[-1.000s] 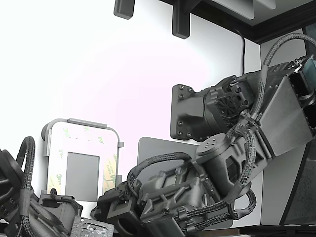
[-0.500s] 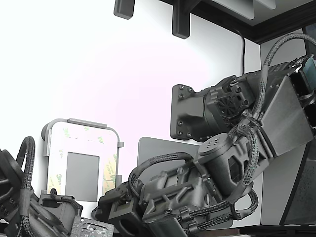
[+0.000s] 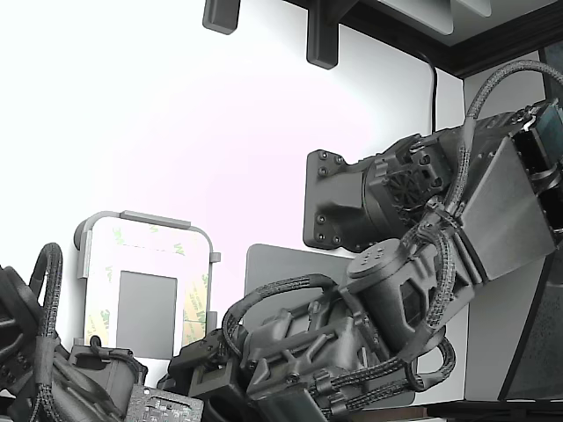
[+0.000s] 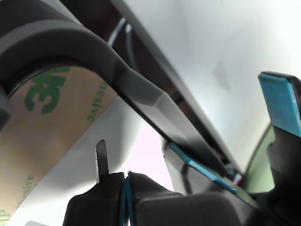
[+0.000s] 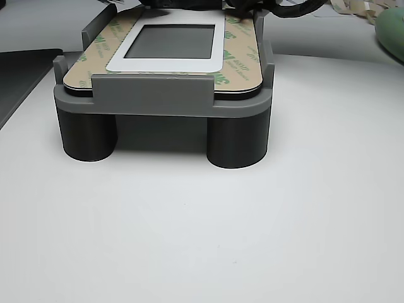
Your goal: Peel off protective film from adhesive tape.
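The protective film [image 4: 51,122] is tan paper with green 3M logos and fills the close wrist view beside the grey tray frame [image 4: 141,99]. My gripper [image 4: 125,186] sits right at the film's edge with its blue-padded jaws pressed together; no film shows between them. In the other view the film [image 5: 237,53] lies flat over the adhesive tape [image 5: 101,47] bordering the small grey panel [image 5: 173,41] in the tray frame [image 5: 151,95]. In the exterior view the arm's wrist reaches the tray frame's [image 3: 145,218] lower right corner, and the fingertips are hidden.
A second arm [image 3: 35,352] sits at the exterior view's lower left, below the tray. A dark grey mat [image 3: 281,264] lies behind my arm. Loose tan strips [image 5: 353,9] and a green object [image 5: 391,28] lie beyond the tray.
The arm's wrist has shifted slightly down and toward the exterior view's left, closer to the tray's lower corner. The film on the tray looks unchanged.
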